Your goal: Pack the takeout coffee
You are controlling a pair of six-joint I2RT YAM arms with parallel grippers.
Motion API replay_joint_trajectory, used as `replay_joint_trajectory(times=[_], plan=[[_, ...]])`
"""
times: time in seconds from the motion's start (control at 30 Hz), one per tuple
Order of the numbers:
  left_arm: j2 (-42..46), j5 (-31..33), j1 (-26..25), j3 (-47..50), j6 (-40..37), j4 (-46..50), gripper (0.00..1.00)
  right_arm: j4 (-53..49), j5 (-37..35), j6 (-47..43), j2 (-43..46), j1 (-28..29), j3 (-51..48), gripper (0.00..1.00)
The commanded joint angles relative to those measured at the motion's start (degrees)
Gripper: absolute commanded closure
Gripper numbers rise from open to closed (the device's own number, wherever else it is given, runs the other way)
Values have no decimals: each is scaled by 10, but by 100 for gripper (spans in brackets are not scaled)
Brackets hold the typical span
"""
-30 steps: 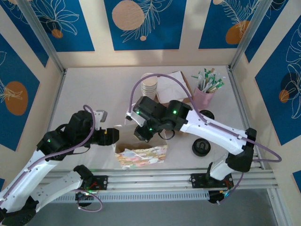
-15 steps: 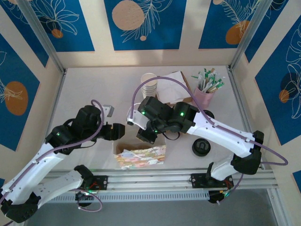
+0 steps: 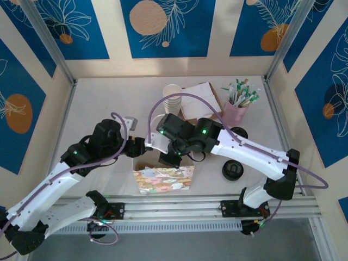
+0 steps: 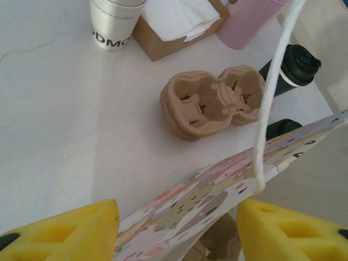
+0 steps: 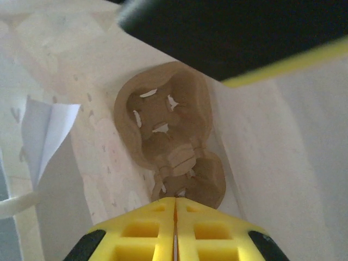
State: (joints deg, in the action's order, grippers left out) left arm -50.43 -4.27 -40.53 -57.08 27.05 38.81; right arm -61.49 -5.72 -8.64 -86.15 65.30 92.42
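**Operator:** Why was the left tool [image 4: 176, 217] sitting at the bag [image 4: 217, 190] like that?

**Reviewer:** Your left tool had its jaws wide apart, with the bag's wall running between them but not pinched. I judge you were lining up to clamp that rim, so the mouth would stay open and the bag would stand steady on the worktop [image 4: 65, 119]. The white handle [image 4: 267, 103] arched up just in front of the camera.

**Operator:** And the right tool?

**Reviewer:** Your right tool [image 5: 175, 217] was down inside the bag, with its fingers pressed flat together and nothing between them. A carrier [image 5: 166, 130] lay just ahead of them against one paper wall, ungripped. That looked like the right place for it, low in the bag and ready to take cups.

**Operator:** What was the count?

**Reviewer:** You had one bag. There were two carriers, that one in the bag and a second carrier [image 4: 215, 100] on the worktop just beyond it. There were two black lids [image 3: 232, 171], apart from each other on the right. One stack of cups [image 3: 172, 97] stood at the back, though I could not tell how many it held. Beside it were one napkin box [image 3: 198, 100] and one pink cup [image 3: 236, 111] full of sticks.
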Motion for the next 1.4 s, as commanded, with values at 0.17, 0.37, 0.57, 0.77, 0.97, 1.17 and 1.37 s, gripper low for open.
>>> replay_joint_trajectory(times=[0.17,0.37,0.57,0.77,0.97,1.17,1.37], plan=[[-52,-46,-3,-2,-30,-128,43,-10,2,-9,4,2,-37,89],[-98,-39,-1,-19,-38,-160,43,-4,-12,-3,10,2,-57,90],[-88,12,5,-37,-26,-136,30,-8,-21,-8,1,1,-57,90],[-48,46,9,-54,-9,-127,18,4,-23,-6,1,-3,-53,90],[-13,84,12,-71,9,-105,11,17,-19,-9,-8,-14,-42,90],[23,110,15,-83,46,-68,12,12,-21,-27,-39,-22,-22,100],[60,180,17,-47,80,-24,23,29,-24,-42,-66,-25,-10,100]])
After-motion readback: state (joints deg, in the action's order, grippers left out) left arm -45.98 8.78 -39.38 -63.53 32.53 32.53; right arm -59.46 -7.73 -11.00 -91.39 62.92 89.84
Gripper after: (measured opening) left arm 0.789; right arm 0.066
